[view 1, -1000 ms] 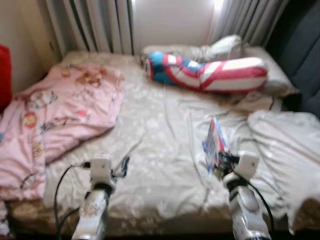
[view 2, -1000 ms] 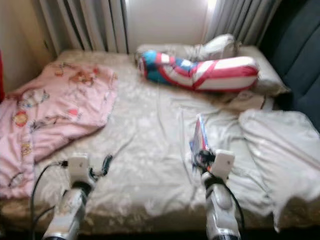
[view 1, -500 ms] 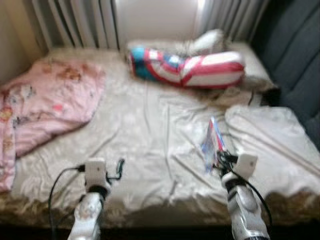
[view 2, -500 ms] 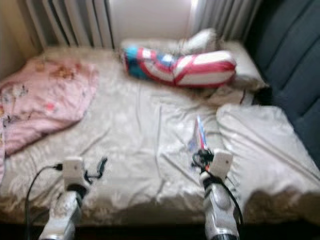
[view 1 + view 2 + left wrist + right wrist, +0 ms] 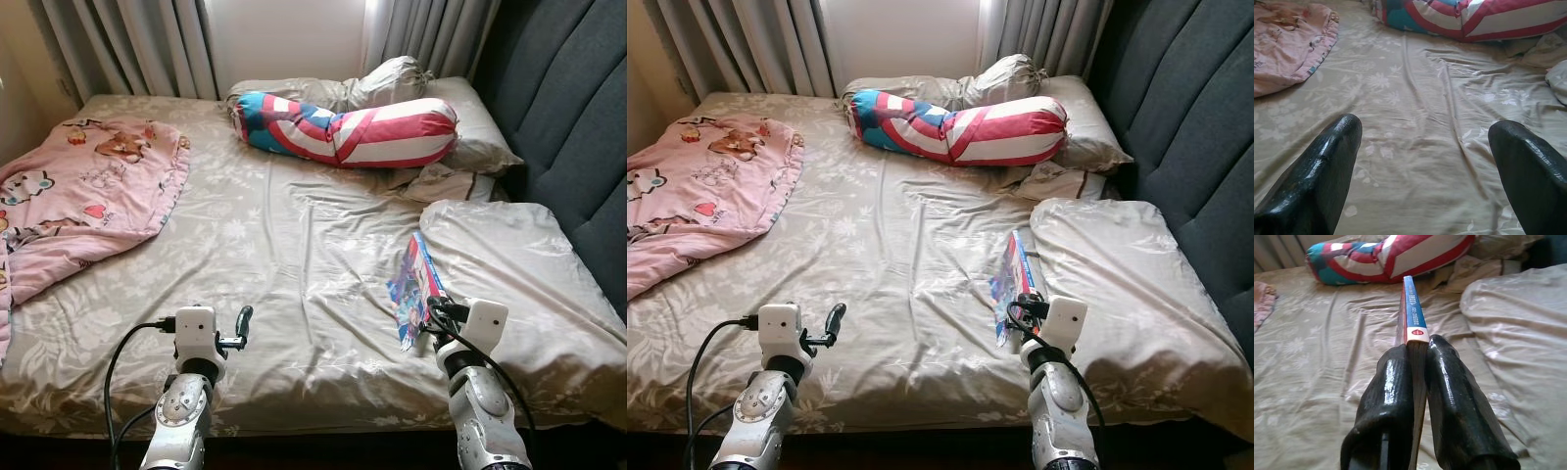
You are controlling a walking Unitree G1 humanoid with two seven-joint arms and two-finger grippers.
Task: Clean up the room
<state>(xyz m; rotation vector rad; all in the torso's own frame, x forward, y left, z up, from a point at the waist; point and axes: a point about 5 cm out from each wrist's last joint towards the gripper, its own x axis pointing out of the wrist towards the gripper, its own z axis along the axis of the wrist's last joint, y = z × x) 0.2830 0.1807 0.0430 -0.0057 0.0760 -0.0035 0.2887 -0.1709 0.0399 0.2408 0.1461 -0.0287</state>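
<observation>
A thin colourful book point(image 5: 415, 287) stands on edge above the bed sheet point(image 5: 294, 245), held out over the right side of the bed. My right gripper point(image 5: 1417, 350) is shut on it; its blue spine point(image 5: 1413, 308) runs away between the two black fingers point(image 5: 1448, 382). My left gripper point(image 5: 241, 326) hovers over the near left part of the bed, open, with nothing between its fingers point(image 5: 1334, 147). A pink cartoon-print blanket point(image 5: 78, 186) lies bunched at the left. A red, white and blue bolster pillow point(image 5: 343, 132) lies along the far side of the bed.
A crumpled beige duvet point(image 5: 509, 264) covers the right side of the bed. Beige pillows point(image 5: 460, 127) lie behind the bolster. A dark padded headboard wall point(image 5: 573, 117) rises on the right. Grey curtains point(image 5: 127, 44) hang at the far end.
The camera has swung right and steadied, so the bed appears shifted left and sharp. The right gripper still holds the book upright; the left gripper stays open.
</observation>
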